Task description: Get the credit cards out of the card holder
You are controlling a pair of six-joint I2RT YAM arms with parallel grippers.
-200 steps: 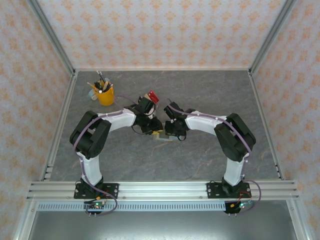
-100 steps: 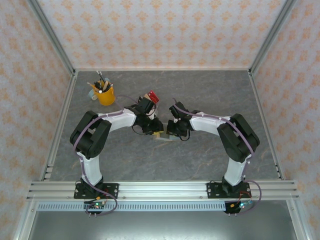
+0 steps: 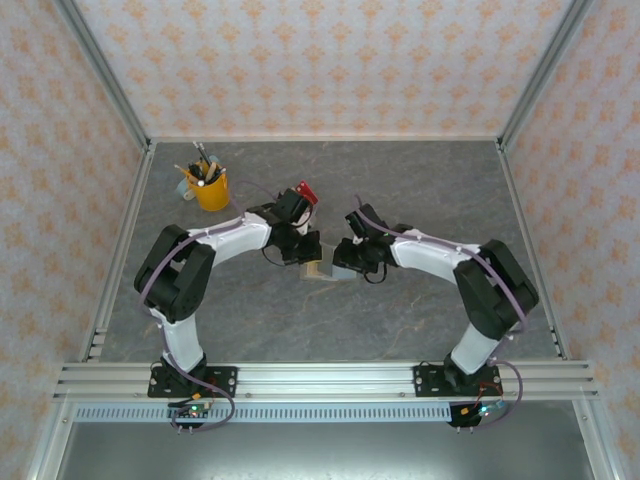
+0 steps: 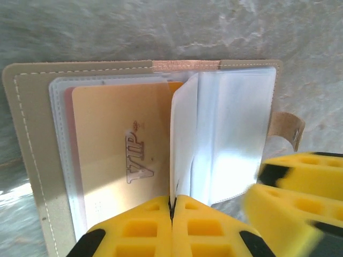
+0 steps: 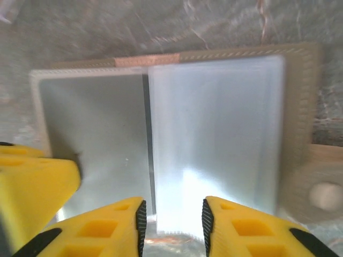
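Left gripper (image 3: 306, 250) and right gripper (image 3: 346, 258) close in from either side on the card holder (image 3: 322, 270). It lies open about the middle of the desk (image 3: 430, 190), well away from every edge. A yellow cup (image 3: 210, 190) of pens stands toward the far left corner.

From the left wrist, the left gripper (image 4: 172, 206) has its yellow fingers pressed together, pinching the edge of a clear sleeve (image 4: 182, 144) that stands up from the fold. The card holder (image 4: 29, 160) lies spread flat, its tan border showing. A gold credit card (image 4: 120, 160) marked VIP sits in a pocket on the half away from the snap tab (image 4: 286, 128). The right gripper's fingers (image 4: 292, 211) are blurred beside that tab.

From the right wrist, the right gripper (image 5: 172, 217) has its fingers a little apart, with nothing between them. It is poised over the plastic pockets (image 5: 214, 128) of the card holder (image 5: 297, 107).
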